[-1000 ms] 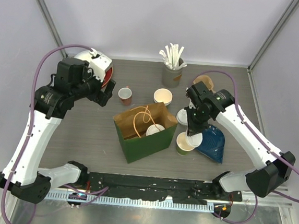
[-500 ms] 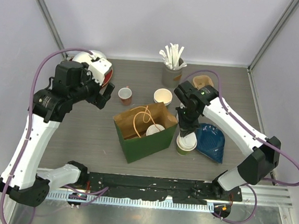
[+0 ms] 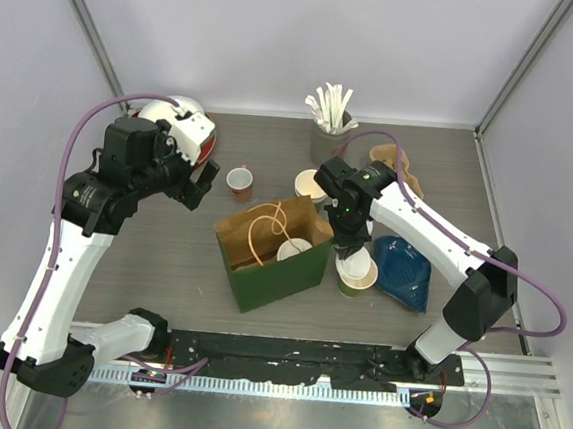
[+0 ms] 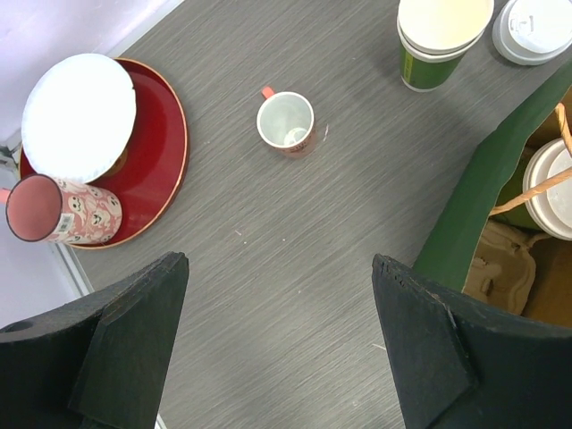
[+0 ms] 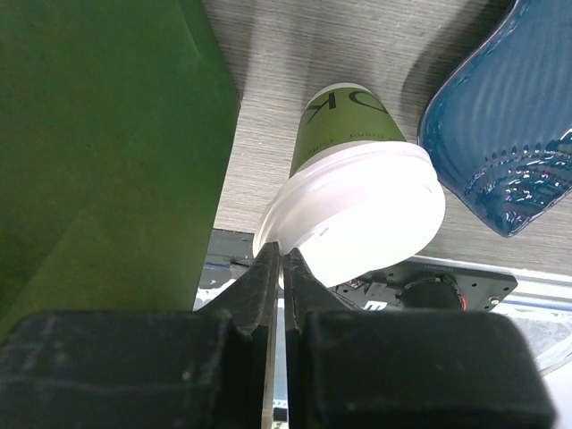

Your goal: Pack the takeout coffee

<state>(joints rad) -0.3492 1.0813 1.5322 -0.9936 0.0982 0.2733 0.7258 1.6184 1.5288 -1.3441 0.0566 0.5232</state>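
Note:
My right gripper (image 5: 284, 255) is shut on the rim of a round white lid (image 5: 353, 214). The lid sits tilted over the mouth of a green paper cup (image 5: 344, 130) just right of the green bag (image 5: 98, 152). From above, that cup (image 3: 358, 279) stands under the gripper (image 3: 348, 252). Another lidded cup (image 3: 294, 248) is inside the bag (image 3: 272, 263). An open green cup (image 4: 442, 45) and a loose lid (image 4: 536, 31) lie behind the bag. My left gripper (image 4: 279, 261) hangs open over bare table, left of the bag.
A small red-and-white cup (image 4: 286, 123) stands ahead of the left gripper. A red plate (image 4: 165, 152) carries a white plate (image 4: 80, 116) and a pink tumbler (image 4: 58, 210). A blue dish (image 3: 404, 270) lies right of the cup, and a stirrer holder (image 3: 329, 133) stands at the back.
The right gripper swung left toward the bag, carrying the white lid over the green cup. The left arm has barely moved.

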